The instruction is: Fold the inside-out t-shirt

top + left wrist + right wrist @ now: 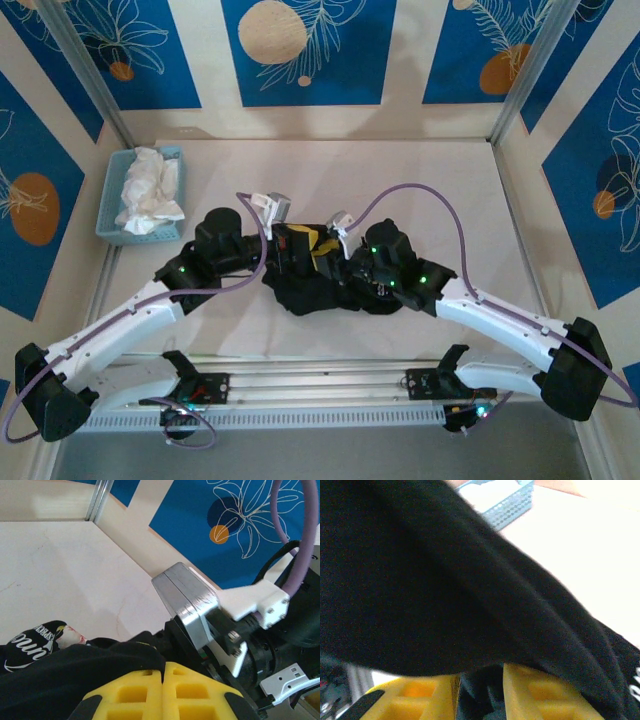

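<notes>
The inside-out t-shirt (315, 292) is a crumpled black heap in the middle of the table, between the two arms. My left gripper (318, 244) sits at the heap's top edge. In the left wrist view its yellow fingers (140, 695) are pressed together, with a fold of the black t-shirt (50, 675) pinched at their tips. A patch with white lettering (30, 642) shows on the cloth. My right gripper (352, 268) is buried in the heap from the right. Its yellow fingers (535, 697) stand a little apart with black t-shirt (445, 580) cloth bunched between and draped over them.
A blue basket (110, 185) holding a white cloth (148, 190) stands at the back left, and the basket (512, 507) is also seen past the shirt. The right arm's silver camera block (192, 602) hangs close beside my left fingers. Pale table (450, 190) surrounds the heap.
</notes>
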Tool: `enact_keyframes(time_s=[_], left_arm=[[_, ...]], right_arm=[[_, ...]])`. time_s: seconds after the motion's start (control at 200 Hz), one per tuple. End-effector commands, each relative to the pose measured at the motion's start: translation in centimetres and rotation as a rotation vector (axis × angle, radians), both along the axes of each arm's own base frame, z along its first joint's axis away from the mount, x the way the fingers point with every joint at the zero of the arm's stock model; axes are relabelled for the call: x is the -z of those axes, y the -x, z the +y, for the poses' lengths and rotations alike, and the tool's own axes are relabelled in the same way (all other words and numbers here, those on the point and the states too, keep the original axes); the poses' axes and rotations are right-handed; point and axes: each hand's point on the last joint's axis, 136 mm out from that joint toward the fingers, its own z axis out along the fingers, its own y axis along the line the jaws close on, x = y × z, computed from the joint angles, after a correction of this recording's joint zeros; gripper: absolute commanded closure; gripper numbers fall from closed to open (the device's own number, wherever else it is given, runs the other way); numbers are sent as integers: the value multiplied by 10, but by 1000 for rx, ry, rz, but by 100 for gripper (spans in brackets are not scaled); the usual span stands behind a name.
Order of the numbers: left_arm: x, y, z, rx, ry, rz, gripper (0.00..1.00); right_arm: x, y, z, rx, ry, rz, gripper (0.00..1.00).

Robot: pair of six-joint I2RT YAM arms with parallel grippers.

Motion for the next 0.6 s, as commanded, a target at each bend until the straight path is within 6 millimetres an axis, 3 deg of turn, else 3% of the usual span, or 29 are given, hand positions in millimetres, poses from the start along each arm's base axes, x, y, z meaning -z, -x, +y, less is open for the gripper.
enact_keyframes(time_s=[0.0, 0.175, 0.42, 0.475, 0.595], left_arm=[[-25, 7, 2, 15, 45, -43, 100], [-23, 7, 0, 25, 47, -37, 100], [-20, 6, -3, 31, 52, -28, 100], [-20, 7, -3, 32, 54, -27, 100], [-18, 0, 5, -25, 31, -35, 100]], right_arm=[[2, -21, -16, 130, 9, -29, 68], [-1, -31, -19, 158, -11, -31, 63], [-20, -22, 8, 7, -102, -62, 61], [-21, -25, 10, 4, -100, -66, 69], [-20, -19, 7, -54, -84, -61, 100]])
